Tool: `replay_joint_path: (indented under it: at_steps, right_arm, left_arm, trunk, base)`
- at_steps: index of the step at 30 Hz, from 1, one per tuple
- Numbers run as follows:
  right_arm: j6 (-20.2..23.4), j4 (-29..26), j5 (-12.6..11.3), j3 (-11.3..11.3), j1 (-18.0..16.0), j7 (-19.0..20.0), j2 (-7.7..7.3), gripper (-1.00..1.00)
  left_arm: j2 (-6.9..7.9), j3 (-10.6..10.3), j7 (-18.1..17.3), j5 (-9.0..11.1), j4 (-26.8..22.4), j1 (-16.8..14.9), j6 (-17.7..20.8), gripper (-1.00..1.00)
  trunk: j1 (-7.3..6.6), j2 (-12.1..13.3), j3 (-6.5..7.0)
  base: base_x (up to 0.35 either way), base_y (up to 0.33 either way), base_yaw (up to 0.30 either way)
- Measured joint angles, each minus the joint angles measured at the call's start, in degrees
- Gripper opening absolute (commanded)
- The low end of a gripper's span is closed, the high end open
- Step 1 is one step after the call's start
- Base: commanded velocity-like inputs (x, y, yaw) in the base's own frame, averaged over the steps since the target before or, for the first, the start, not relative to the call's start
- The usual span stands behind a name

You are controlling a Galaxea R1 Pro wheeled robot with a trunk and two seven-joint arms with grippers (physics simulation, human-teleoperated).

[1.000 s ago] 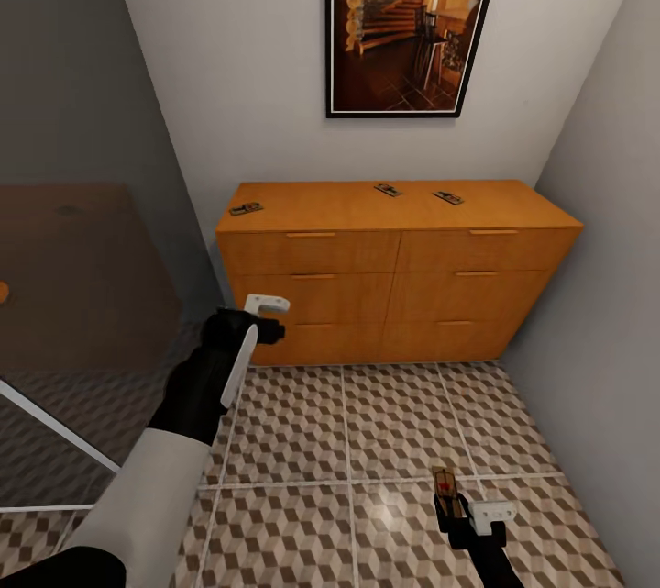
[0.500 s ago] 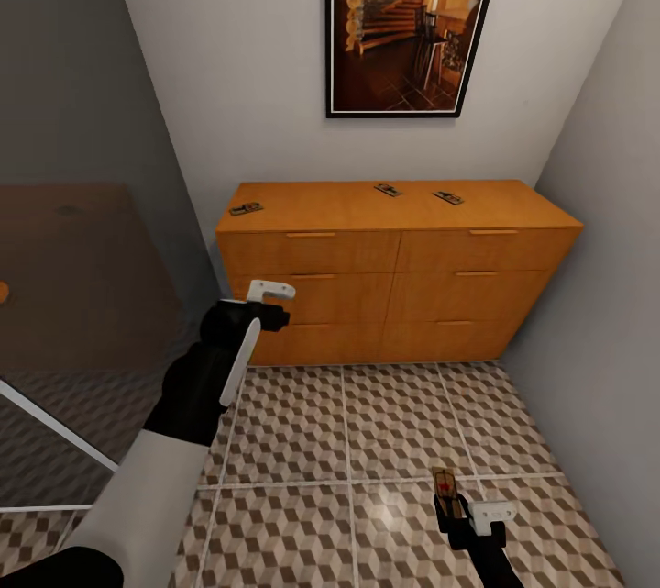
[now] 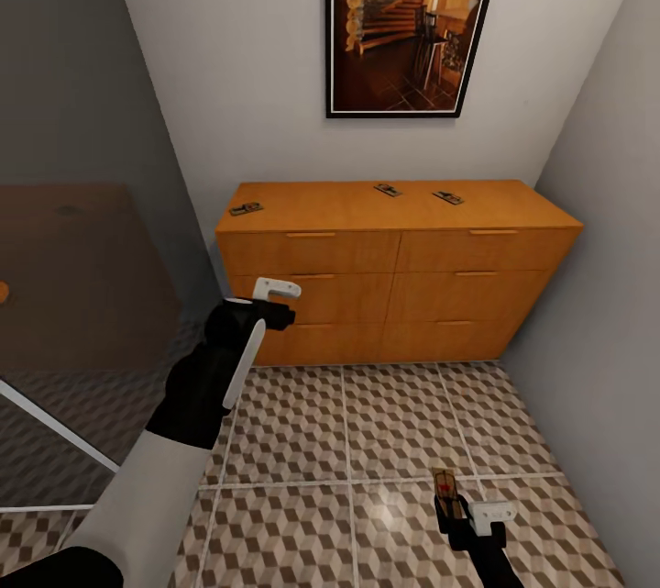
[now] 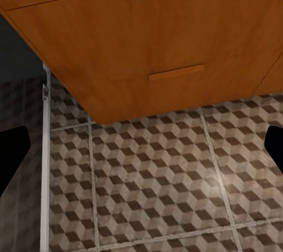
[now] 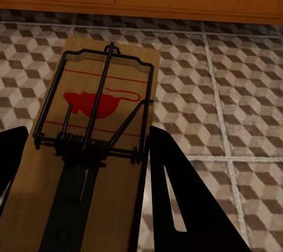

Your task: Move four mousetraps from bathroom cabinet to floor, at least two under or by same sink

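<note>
The right gripper [image 3: 456, 507] is pinching one tan wooden mousetrap [image 5: 94, 146] above the cube-patterned tiled floor [image 3: 367, 441]; three traps are lying atop the orange-brown wooden cabinet [image 3: 394, 285]; the left gripper [image 3: 273, 294], jaws spread, is hovering before the cabinet; lowering the trap seems next.

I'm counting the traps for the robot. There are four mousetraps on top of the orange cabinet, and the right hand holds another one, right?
Not quite: the head view shows three mousetraps on top of the cabinet, not four. The rest holds: the right gripper holds another mousetrap between its fingers, low over the tiled floor.
</note>
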Motion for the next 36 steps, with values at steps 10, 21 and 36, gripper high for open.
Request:
replay_joint_path:
  at_steps: [10,21,36]
  right_arm:
    - [0.08,0.0,-0.03,0.0,0.0,0.0,0.08,-1.0]
    - [0.09,0.0,-0.01,0.0,0.0,0.06,0.11,-1.0]
    - [0.09,0.0,0.02,0.0,0.0,0.05,0.02,-1.0]
  left_arm:
    - [0.01,0.02,0.0,0.0,-0.02,0.02,-0.05,1.0]
    - [0.15,0.02,0.0,0.0,-0.02,0.04,-0.09,1.0]
    - [0.19,0.02,0.01,-0.07,-0.1,0.05,-0.09,1.0]
  trunk:
    - [0.0,0.0,0.0]
    - [0.0,0.0,0.0]
    - [0.0,0.0,0.0]
  base:
    - [0.0,0.0,0.0]
    - [0.0,0.0,0.0]
    - [0.007,-0.007,0.0]
